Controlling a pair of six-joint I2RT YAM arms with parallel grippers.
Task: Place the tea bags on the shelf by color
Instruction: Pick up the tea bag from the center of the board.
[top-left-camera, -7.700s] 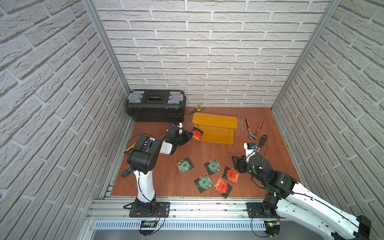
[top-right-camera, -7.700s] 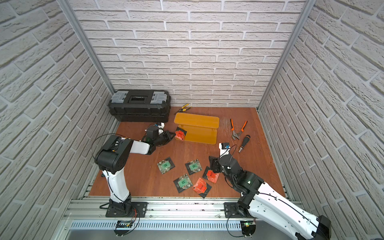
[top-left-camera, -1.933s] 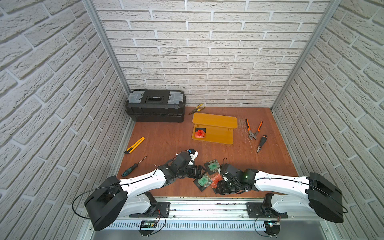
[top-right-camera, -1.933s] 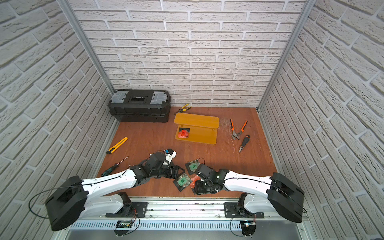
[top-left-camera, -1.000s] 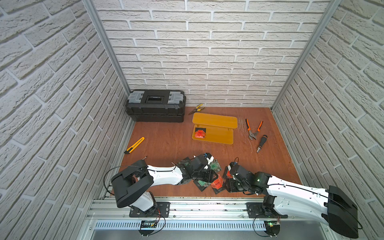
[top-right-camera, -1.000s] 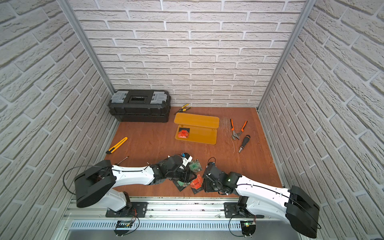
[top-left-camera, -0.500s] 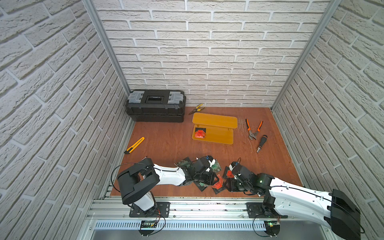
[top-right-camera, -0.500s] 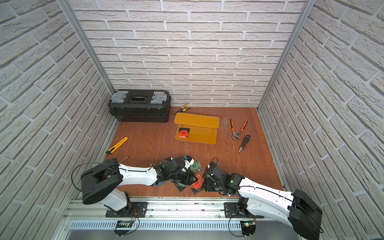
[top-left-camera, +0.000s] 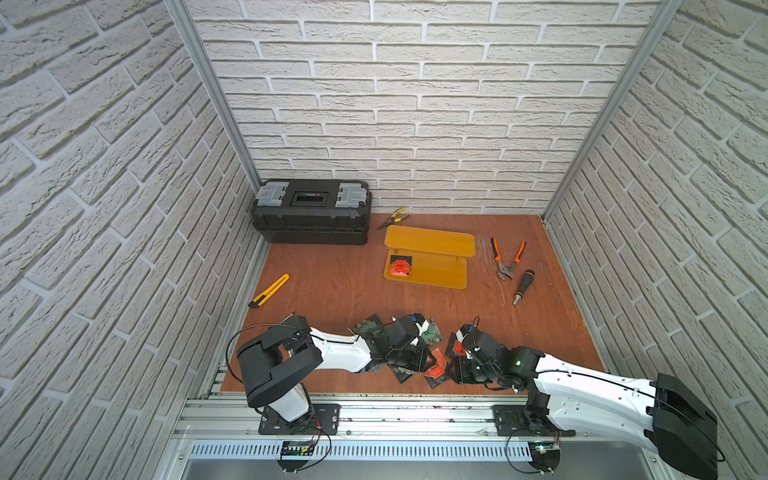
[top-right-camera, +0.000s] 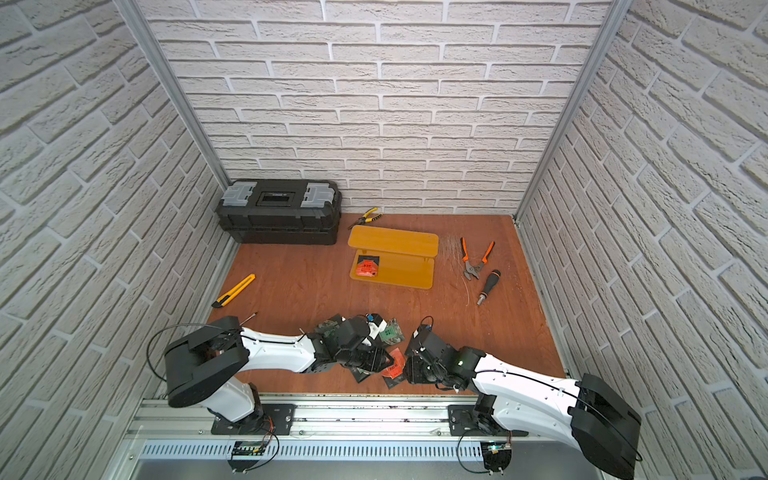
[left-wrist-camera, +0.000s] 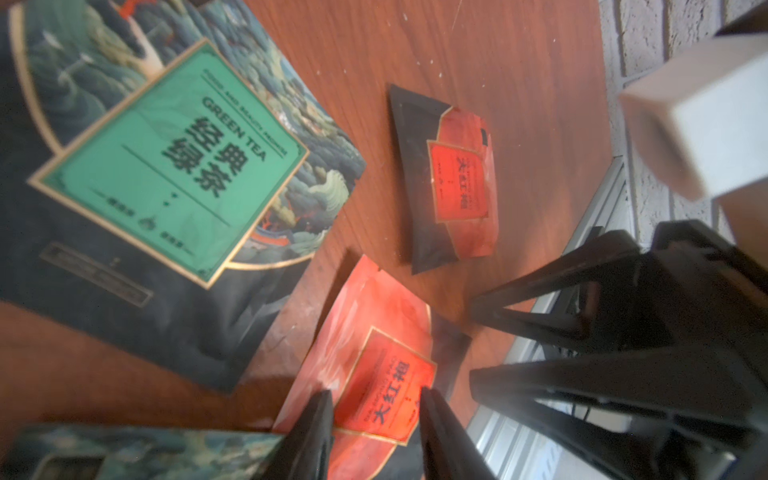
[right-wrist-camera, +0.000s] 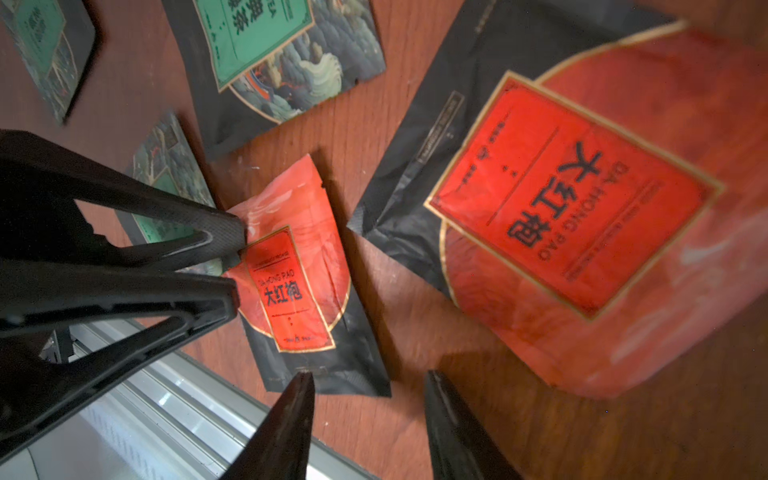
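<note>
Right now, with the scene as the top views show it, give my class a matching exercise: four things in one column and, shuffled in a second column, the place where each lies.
Things
1. toolbox
2. utility knife
3. orange-handled pliers
4. red tea bag lying apart from the rest

Places
A. on the lower plate of the shelf
B. beside the screwdriver
C. in a far corner of the table
D. alone on the wood, nearer the front than the toolbox

Pairs: 1-C, 2-D, 3-B, 4-A
</note>
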